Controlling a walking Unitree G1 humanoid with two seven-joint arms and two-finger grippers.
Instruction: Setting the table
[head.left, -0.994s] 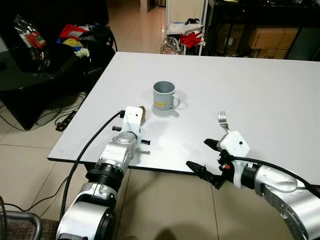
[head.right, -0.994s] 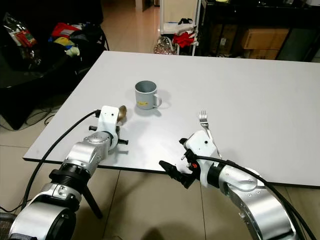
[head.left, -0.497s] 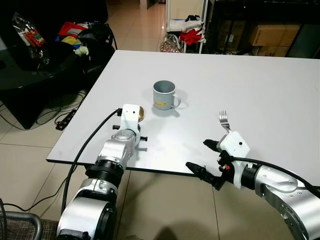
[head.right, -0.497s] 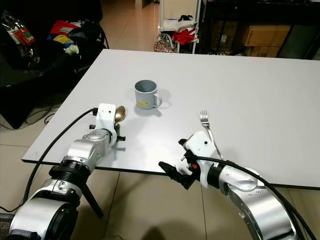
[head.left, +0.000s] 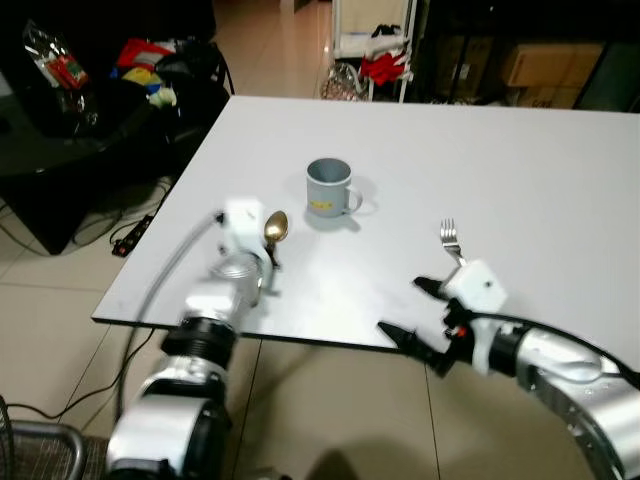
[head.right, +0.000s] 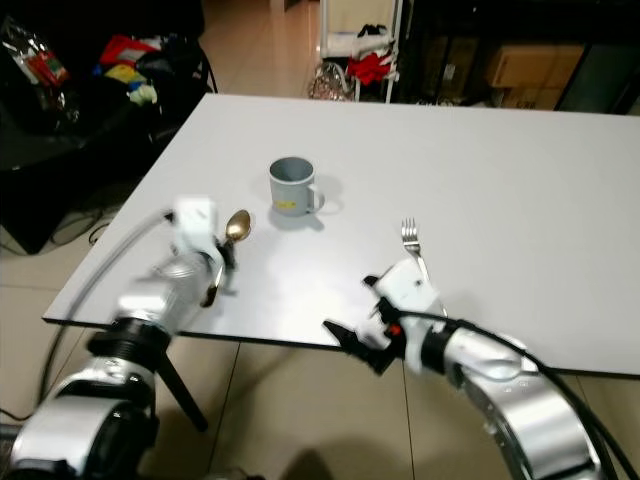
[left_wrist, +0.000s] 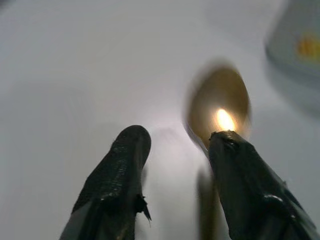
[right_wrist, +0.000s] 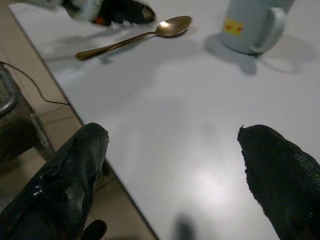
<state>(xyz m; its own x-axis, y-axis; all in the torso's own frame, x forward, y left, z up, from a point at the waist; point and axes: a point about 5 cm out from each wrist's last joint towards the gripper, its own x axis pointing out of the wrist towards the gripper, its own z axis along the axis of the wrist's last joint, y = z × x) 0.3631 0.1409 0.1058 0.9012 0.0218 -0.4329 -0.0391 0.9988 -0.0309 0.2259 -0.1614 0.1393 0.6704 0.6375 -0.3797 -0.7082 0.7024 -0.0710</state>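
Observation:
A gold spoon lies flat on the white table near its left front corner, bowl toward the grey mug. My left gripper is low over the table and open. The spoon's bowl lies just past one fingertip, and its handle runs under that finger. A silver fork lies to the right, tines pointing away. My right gripper hovers open at the table's front edge, just short of the fork, holding nothing.
The table's front edge runs under my right gripper, with tiled floor below. A dark low table with clutter stands at the left, and a power strip lies on the floor. Shelves with boxes line the back.
My left arm has moved to the left, blurred with motion, and the spoon that was tucked behind its wrist now lies uncovered on the table. The right arm has barely moved.

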